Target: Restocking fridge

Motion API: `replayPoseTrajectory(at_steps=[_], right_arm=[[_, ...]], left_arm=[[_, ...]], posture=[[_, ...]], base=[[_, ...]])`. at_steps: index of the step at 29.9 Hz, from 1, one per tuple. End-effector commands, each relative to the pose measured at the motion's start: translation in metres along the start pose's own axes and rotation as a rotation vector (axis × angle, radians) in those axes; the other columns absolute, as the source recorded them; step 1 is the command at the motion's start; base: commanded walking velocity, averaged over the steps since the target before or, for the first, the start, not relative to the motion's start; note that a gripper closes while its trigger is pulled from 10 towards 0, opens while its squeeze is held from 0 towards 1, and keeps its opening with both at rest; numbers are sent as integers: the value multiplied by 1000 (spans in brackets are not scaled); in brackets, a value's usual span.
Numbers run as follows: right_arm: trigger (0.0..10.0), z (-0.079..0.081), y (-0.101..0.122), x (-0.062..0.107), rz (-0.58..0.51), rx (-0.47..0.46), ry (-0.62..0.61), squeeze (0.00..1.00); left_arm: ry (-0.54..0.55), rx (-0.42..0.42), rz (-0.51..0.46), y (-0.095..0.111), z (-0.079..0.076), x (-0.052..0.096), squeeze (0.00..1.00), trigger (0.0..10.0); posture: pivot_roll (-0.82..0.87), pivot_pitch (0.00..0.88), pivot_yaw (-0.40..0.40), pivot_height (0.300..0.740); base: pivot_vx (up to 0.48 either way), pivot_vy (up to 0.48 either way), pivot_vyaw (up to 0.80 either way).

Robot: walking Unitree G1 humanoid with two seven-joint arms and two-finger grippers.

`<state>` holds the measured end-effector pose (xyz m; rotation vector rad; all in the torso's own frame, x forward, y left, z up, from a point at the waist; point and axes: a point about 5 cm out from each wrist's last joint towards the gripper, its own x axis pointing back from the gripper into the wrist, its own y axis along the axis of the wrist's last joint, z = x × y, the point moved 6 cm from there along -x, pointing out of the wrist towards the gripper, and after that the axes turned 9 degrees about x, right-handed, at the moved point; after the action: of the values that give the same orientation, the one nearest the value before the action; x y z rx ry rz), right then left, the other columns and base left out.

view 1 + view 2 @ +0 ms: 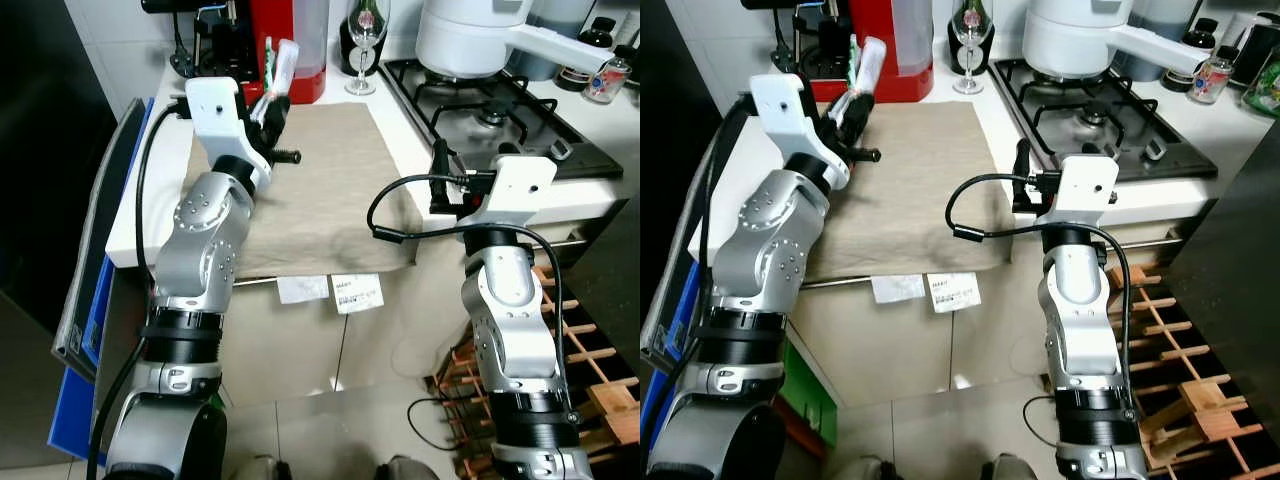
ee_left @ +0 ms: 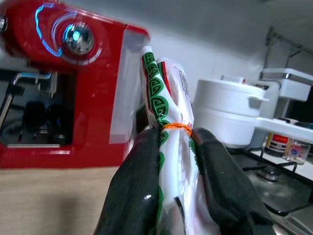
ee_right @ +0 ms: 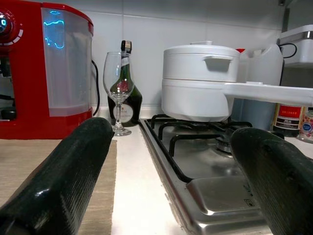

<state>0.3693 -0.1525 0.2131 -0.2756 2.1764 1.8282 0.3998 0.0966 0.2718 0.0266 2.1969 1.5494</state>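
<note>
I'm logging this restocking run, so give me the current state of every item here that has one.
Left gripper: shut on the plastic bag.
Plastic bag: held upright, tied with an orange rubber band, above the cloth mat.
Right gripper: open, holding nothing, at the counter's edge by the stove.
Coffee machine: no lights clearly on.
Wine glass: upright, seems empty.
White pot: lidded, on the stove.
</note>
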Motion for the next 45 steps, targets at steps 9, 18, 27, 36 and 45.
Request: replayPoseTrajectory(at_steps=[9, 18, 27, 36, 45], right_arm=[[10000, -4, 3, -2, -19, 2, -21, 0], [10000, -4, 3, -1, -21, 5, -17, 0], [10000, -5, 3, -2, -21, 5, -20, 0], [10000, -4, 2, -1, -18, -1, -24, 0], [10000, -13, 2, -1, -22, -7, -60, 0]], left_arm=[[-4, -72, -16, -3, -6, 4, 0, 10000], [-1, -49, -6, -7, -7, 5, 0, 10000], [-10, -58, -3, -8, -8, 5, 0, 10000], [-11, -22, 8, -11, -7, 6, 0, 10000], [-64, -73, 2, -10, -17, 9, 0, 10000]], posture=[[-120, 0, 27, 711], [-125, 0, 28, 711], [-125, 0, 30, 711], [-119, 0, 36, 711], [-125, 0, 38, 711]], base=[[-277, 0, 0], [-328, 0, 0], [-328, 0, 0], [-327, 0, 0], [0, -159, -86]])
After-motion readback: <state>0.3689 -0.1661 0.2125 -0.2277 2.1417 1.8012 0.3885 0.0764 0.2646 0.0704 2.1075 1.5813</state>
